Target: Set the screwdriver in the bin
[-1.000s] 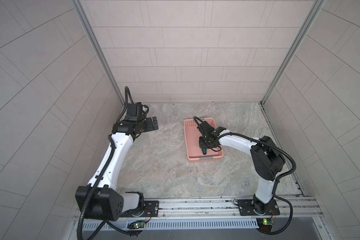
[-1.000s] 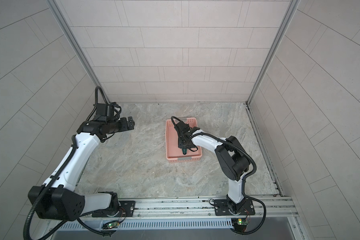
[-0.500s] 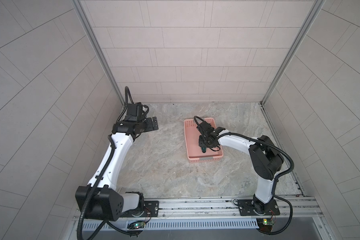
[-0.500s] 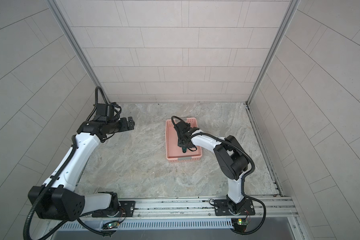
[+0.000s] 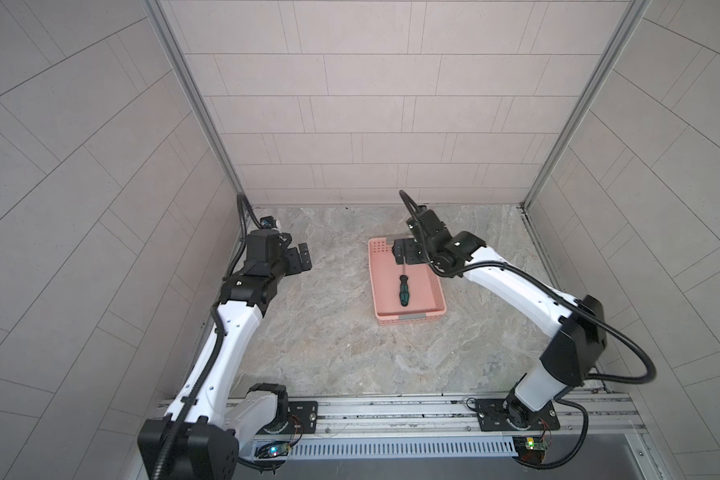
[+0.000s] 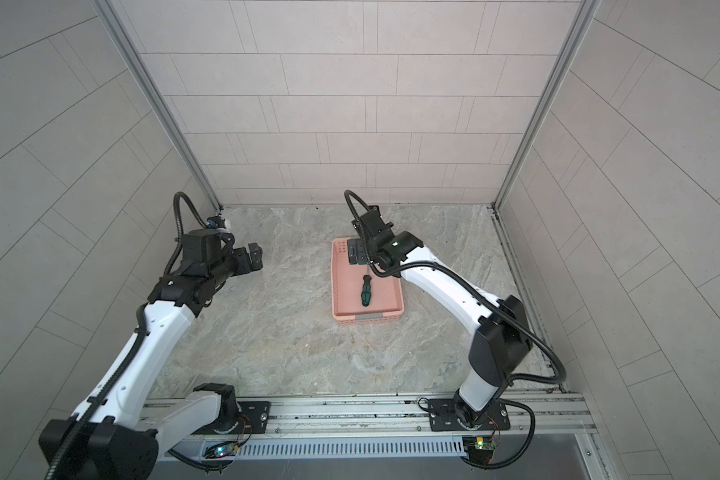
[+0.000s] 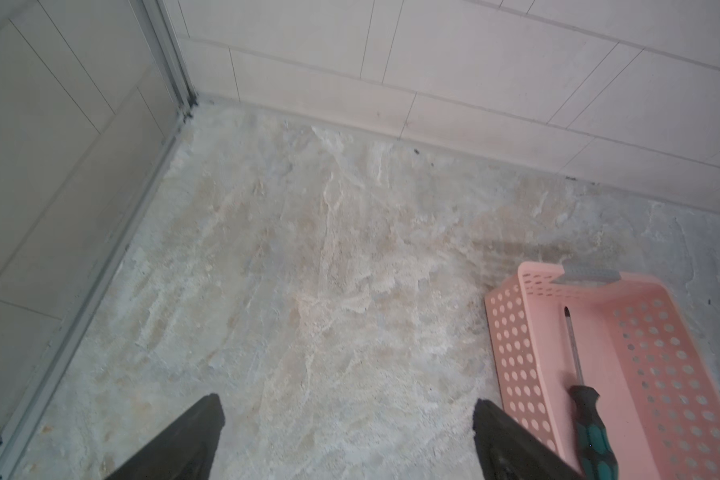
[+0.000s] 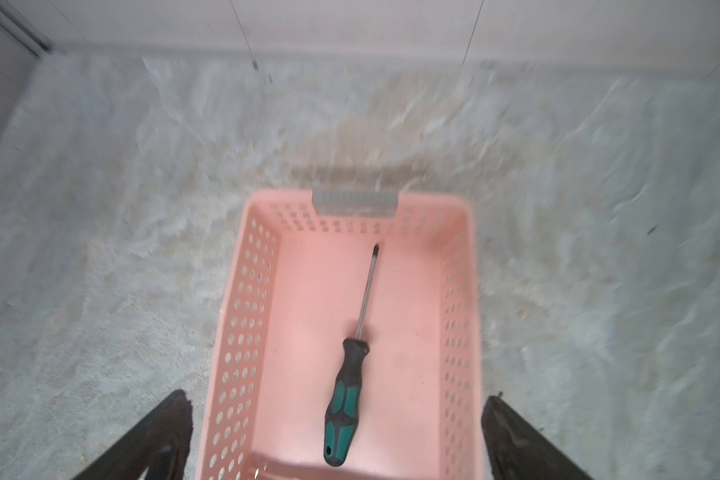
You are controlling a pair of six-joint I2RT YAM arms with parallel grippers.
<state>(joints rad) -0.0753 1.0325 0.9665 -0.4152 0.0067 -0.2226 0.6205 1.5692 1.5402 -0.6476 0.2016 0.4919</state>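
Salmon-pink bin is holding the screwdriver flat, so placing is looking done; right pincer above and left pincer aside are hanging spread, needing only retreat.

We can read no text, brand or number anywhere (the screwdriver and the bin look unmarked to us).
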